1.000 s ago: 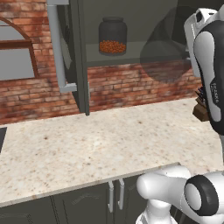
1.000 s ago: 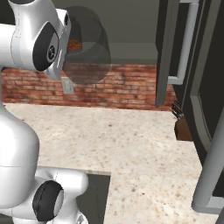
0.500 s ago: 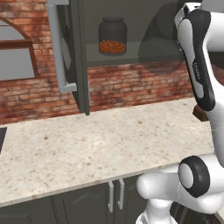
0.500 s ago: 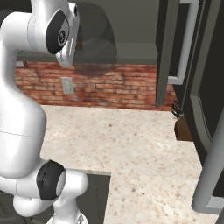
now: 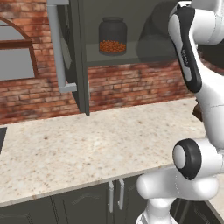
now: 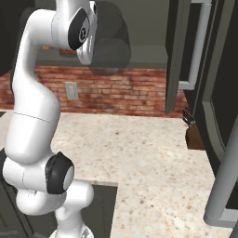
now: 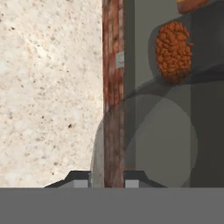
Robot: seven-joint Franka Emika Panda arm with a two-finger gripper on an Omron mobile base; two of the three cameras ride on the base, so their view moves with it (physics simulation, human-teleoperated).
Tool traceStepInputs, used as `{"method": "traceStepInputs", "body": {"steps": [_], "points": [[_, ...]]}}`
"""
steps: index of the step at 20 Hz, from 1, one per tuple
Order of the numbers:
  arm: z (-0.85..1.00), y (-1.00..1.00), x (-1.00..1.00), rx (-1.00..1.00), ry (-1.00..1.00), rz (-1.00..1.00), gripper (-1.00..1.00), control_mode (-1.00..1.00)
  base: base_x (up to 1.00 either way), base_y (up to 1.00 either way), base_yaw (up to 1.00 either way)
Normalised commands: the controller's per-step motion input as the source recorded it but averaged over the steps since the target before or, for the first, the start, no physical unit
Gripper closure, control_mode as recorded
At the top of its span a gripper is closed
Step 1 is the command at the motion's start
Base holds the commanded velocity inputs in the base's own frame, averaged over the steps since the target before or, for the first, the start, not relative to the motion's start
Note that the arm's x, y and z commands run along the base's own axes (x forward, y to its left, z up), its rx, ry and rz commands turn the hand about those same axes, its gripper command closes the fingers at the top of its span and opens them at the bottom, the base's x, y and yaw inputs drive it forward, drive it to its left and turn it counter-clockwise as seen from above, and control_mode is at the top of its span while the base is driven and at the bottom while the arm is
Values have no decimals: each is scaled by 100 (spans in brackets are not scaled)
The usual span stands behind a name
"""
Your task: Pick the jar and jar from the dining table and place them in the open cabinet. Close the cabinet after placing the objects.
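Observation:
The larger grey frosted jar (image 5: 154,31) hangs at shelf height in the mouth of the open cabinet (image 5: 131,54), and my gripper (image 7: 107,182) is shut on it. In the hand view the jar (image 7: 162,146) shows as a translucent round body just beyond the dark fingertips (image 7: 81,181). The small glass jar (image 5: 112,36) with orange-red granules stands upright on the cabinet shelf, to the left of the held jar and apart from it. Its contents (image 7: 173,50) also show in the hand view. From the right base view the grey jar (image 6: 111,42) floats in front of the shelf beside my raised hand.
A beige speckled countertop (image 5: 83,144) runs under the cabinet against a red brick wall (image 6: 121,93). The left door (image 5: 70,52) and the right door (image 6: 218,97) both stand open, each with a long silver handle (image 6: 197,46). A knife block (image 6: 193,132) sits at the right.
My arm has swung up and folded closer to the cabinet. The grey jar has moved slightly up and in toward the shelf. The small jar has stayed put.

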Motion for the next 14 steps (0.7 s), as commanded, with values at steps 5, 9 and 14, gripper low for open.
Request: {"method": "traceStepInputs", "body": {"steps": [5,9,14], "points": [[10,-12,64,0,0,0,100,-100,0,0,0],[2,-6,65,0,0,0,100,-100,0,0,0],[0,0,80,0,0,0,100,-100,0,0,0]]}}
